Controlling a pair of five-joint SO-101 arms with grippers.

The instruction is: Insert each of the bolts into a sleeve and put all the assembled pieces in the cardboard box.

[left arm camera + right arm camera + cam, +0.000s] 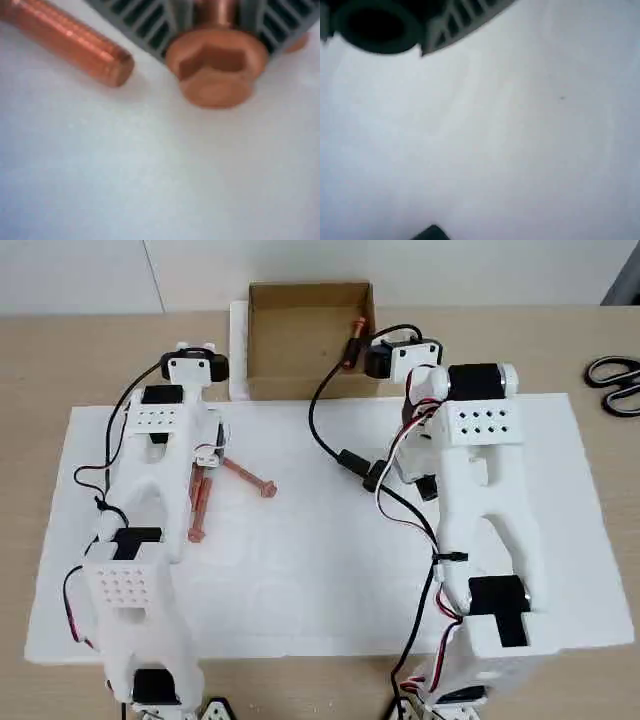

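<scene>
1. Several bolts (200, 502) are lying on foam (320, 580); left gripper (216, 17) is pinching one's shank.
2. Stiff, slick metal is likely suiting a mid-shank hold.
3. Right gripper (427, 483) state cannot be told; sleeve (375, 25) is sitting beside it.

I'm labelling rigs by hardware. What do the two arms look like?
Both the left arm and right arm have white printed shells with hole-grid panels, black servo motors, and loose red, white and black cables.
</scene>
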